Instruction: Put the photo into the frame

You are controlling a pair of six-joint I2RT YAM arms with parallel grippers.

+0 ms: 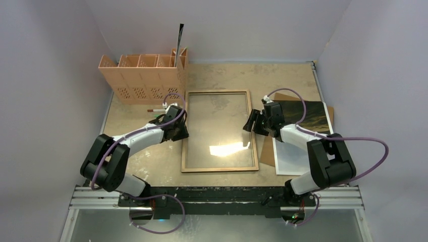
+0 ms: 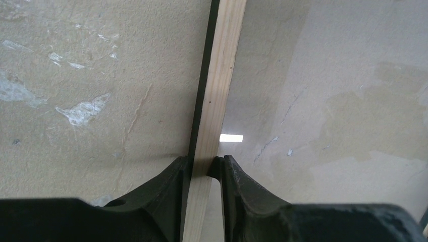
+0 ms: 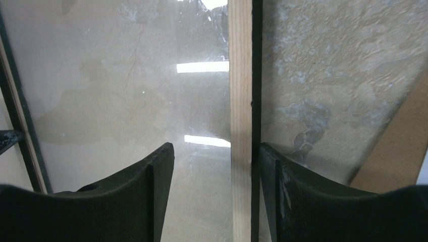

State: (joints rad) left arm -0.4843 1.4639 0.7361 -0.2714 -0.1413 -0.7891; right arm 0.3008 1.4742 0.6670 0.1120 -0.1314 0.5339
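Left gripper [image 2: 203, 164] clamped the frame [image 1: 217, 93] by its left rail; right gripper [image 3: 216, 149] straddled the right rail, released.

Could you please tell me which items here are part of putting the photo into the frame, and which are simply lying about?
For the job: the frame, the photo, and probably the backing board beneath the photo.
Lying about: the wooden organiser, the small pen-like object beside it.

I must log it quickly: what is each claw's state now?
Left claw: closed on the frame, left rail.
Right claw: open, straddling the frame's right rail.
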